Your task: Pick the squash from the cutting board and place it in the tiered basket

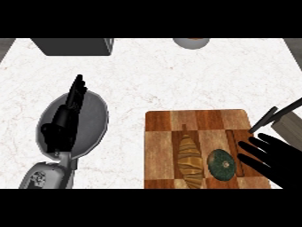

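While I watch through the head view, the squash lies on the cutting board, with a croissant just to its left. My right robot hand sits just beside the squash, fingers straight and spread apart, holding nothing. My left robot hand hangs over the round grey object on the bench, fingers straight, well apart from the board.
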You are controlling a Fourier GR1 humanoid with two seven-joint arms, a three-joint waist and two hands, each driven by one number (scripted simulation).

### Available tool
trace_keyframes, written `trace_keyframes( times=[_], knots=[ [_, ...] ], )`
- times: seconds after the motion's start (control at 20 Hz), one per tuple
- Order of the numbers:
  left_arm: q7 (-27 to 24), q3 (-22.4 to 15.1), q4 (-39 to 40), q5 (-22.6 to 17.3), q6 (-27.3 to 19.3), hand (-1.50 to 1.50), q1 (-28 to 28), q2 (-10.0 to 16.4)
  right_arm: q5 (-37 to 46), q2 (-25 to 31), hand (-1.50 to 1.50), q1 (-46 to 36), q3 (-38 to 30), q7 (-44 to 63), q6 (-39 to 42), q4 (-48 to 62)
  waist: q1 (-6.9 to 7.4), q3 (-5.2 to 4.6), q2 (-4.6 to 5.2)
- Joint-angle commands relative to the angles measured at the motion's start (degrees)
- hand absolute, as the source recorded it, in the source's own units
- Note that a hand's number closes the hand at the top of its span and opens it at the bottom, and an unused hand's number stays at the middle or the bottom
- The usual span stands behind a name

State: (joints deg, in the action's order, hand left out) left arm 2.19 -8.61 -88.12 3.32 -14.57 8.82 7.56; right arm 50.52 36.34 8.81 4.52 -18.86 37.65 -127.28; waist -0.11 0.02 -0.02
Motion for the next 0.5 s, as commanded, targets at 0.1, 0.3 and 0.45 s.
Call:
trace_keyframes(
  times=[0.1,0.3,0.45],
  knots=[
    [-2.2,1.3,1.3,0.6,1.0,0.0,-0.1,-0.9,4.6,-3.6,-1.5,-4.4,0.5,-1.7,-2.6,9.8,0.23,-0.01,0.07],
    [1.5,-1.8,-4.7,3.4,-0.3,0.0,-3.2,-2.5,3.3,-1.8,-1.5,-1.8,-3.8,-7.0,-2.2,11.8,0.15,0.01,-0.01],
    [0.3,0.4,-2.5,2.4,1.4,0.0,-2.4,-2.5,5.9,-5.3,-1.5,-6.3,0.0,-4.6,0.3,13.3,0.24,-0.02,0.03]
  ],
)
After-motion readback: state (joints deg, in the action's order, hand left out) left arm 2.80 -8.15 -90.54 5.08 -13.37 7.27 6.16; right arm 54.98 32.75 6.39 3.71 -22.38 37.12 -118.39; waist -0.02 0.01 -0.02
